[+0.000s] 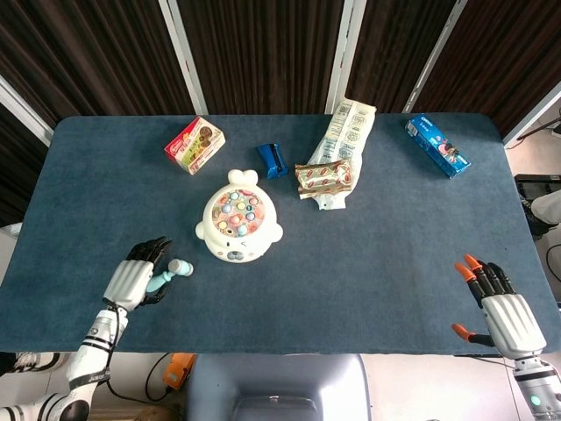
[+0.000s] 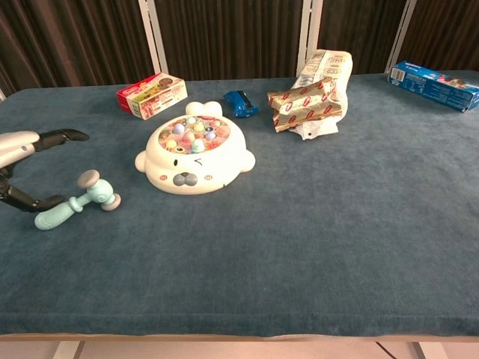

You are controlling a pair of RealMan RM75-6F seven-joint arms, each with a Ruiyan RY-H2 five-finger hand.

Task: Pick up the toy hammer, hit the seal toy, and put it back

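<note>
The toy hammer lies flat on the blue table, its pale teal handle pointing left and its grey-pink head toward the seal toy; the head view shows the hammer partly under my left hand. My left hand hovers just left of the hammer with fingers spread and nothing in them; in the chest view the left hand sits at the left edge, above and clear of the handle. The white seal toy with coloured pegs stands right of the hammer. My right hand hovers open over the table's near right corner.
A red biscuit box lies at the back left and a small blue packet sits behind the seal. Snack wrappers overlap a long white bag. A blue box lies at the back right.
</note>
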